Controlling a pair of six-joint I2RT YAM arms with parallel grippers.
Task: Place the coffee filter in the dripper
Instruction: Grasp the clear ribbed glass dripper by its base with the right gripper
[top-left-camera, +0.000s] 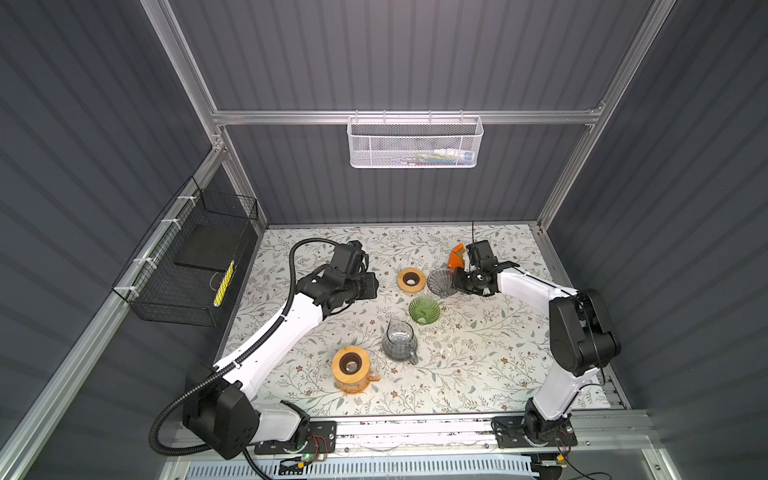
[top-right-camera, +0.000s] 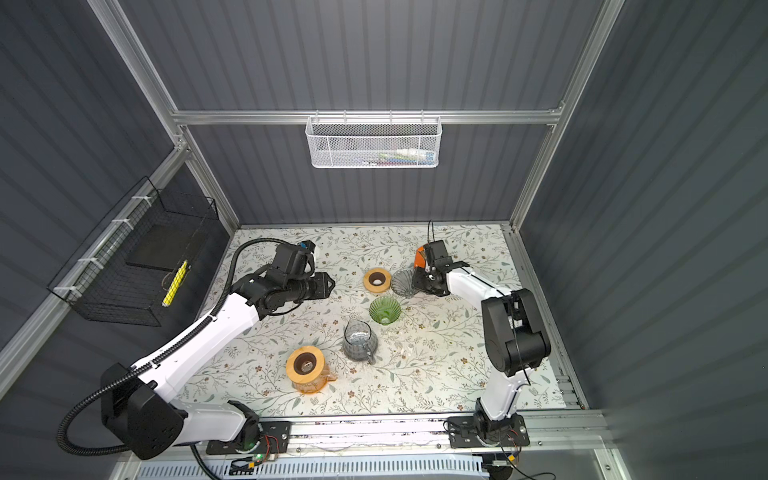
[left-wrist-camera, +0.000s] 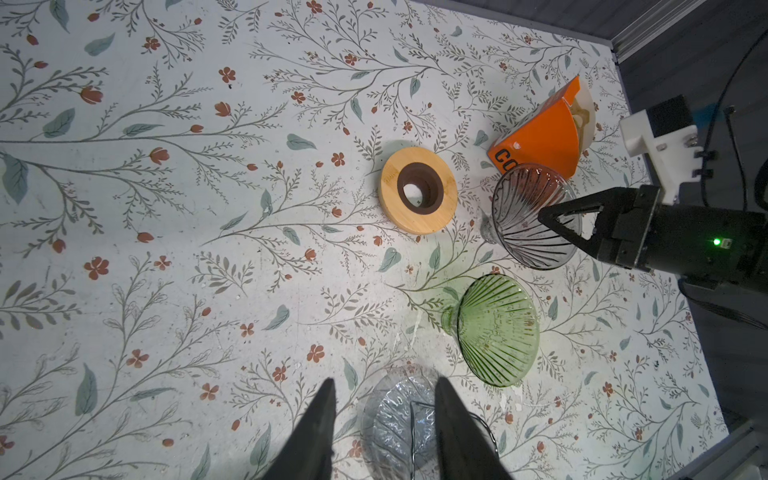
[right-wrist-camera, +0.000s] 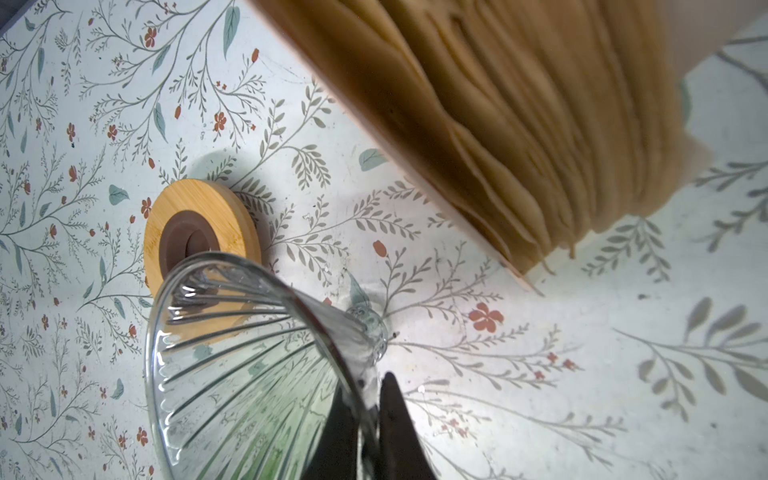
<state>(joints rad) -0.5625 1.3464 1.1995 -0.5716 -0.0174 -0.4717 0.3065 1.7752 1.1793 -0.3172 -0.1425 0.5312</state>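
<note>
The right hand (right-wrist-camera: 365, 388) is clamped on the wall of the clear dripper (right-wrist-camera: 232, 357), beside the orange filter box (left-wrist-camera: 540, 137) near the far edge of the tabletop (top-left-camera: 478, 374). The left hand (left-wrist-camera: 385, 381) hangs empty, jaws apart.

The table (left-wrist-camera: 166, 249) is white, printed with grey-green leafy sprigs and small rust-red flowers. The clear dripper (left-wrist-camera: 519, 208) is ribbed, as is the green dripper (left-wrist-camera: 494, 328) at its 7 o'clock. The filter box (left-wrist-camera: 540, 141) is orange, its filters (right-wrist-camera: 540, 104) tan, the wooden ring (left-wrist-camera: 390, 195) honey-yellow around brown.
</note>
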